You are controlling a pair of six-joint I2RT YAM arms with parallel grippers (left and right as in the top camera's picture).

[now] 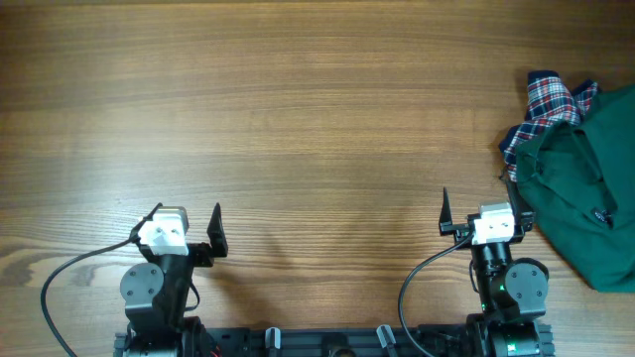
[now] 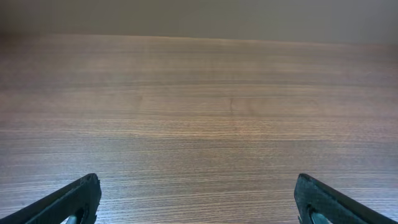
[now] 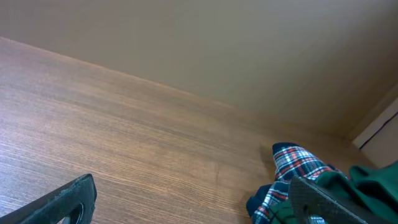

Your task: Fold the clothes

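Note:
A crumpled dark green garment [image 1: 585, 188] lies at the table's right edge, over a navy-red-white plaid garment [image 1: 549, 104] that sticks out behind it. The plaid garment also shows in the right wrist view [image 3: 297, 163], with green cloth [image 3: 373, 180] beside it. My right gripper [image 1: 483, 210] is open and empty, just left of the green garment, its right finger next to the cloth. My left gripper [image 1: 186, 230] is open and empty at the front left, far from the clothes. The cord loop is not visible.
The wooden table [image 1: 298, 119] stretches between and beyond both arms. Black cables [image 1: 60, 288] run from the arm bases at the front edge. A pale wall [image 3: 217, 43] stands behind the table's far edge.

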